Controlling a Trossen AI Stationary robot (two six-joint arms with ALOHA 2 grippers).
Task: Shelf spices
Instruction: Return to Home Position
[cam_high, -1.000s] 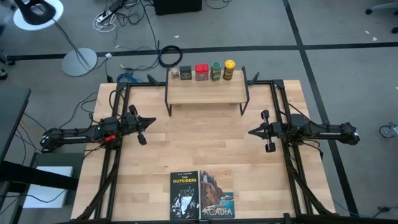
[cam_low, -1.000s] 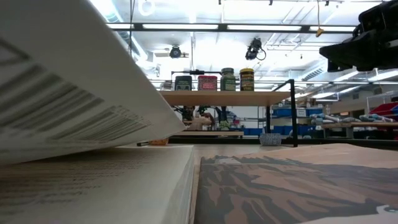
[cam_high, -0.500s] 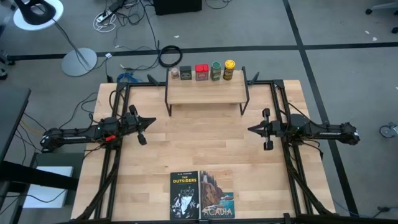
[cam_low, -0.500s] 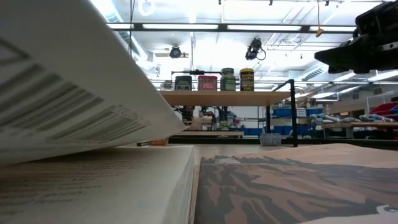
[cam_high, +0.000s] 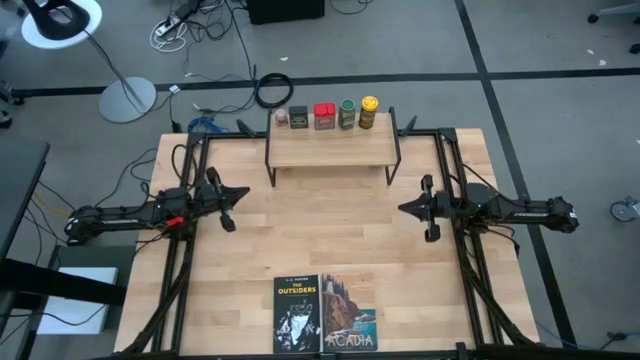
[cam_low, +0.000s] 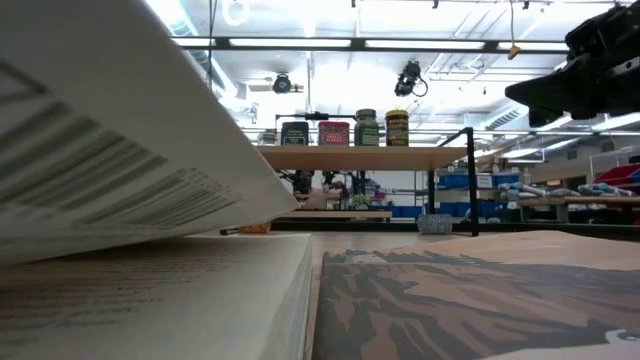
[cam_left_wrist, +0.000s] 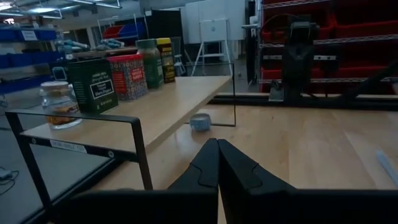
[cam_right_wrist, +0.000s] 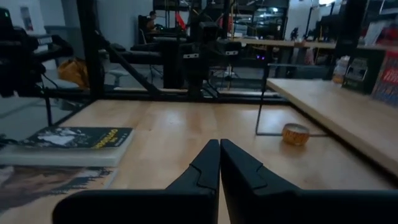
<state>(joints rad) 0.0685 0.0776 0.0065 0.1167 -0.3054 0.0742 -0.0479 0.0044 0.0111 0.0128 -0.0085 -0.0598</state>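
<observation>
The shelf (cam_high: 332, 150) stands at the table's far middle on thin black legs. On its far edge the spices stand in a row: a small clear jar (cam_left_wrist: 57, 106), a dark tin (cam_left_wrist: 92, 85), a red tin (cam_high: 323, 116), a green-lidded jar (cam_high: 347, 113) and a yellow-lidded jar (cam_high: 369, 112). My left gripper (cam_high: 247, 194) is shut and points level toward the table's middle from the left. My right gripper (cam_high: 400, 210) is shut and points level from the right. Both hang above the table and touch nothing.
Two paperback books (cam_high: 325, 313) lie side by side at the near edge and fill the low view's foreground. A small round thing (cam_right_wrist: 295, 133) lies on the table under the shelf. Bare tabletop (cam_high: 330, 225) lies between the grippers. A black frame (cam_high: 445, 160) borders the table.
My right gripper has swung a little sideways toward the shelf, staying shut. The left arm has kept still, and so have the spices.
</observation>
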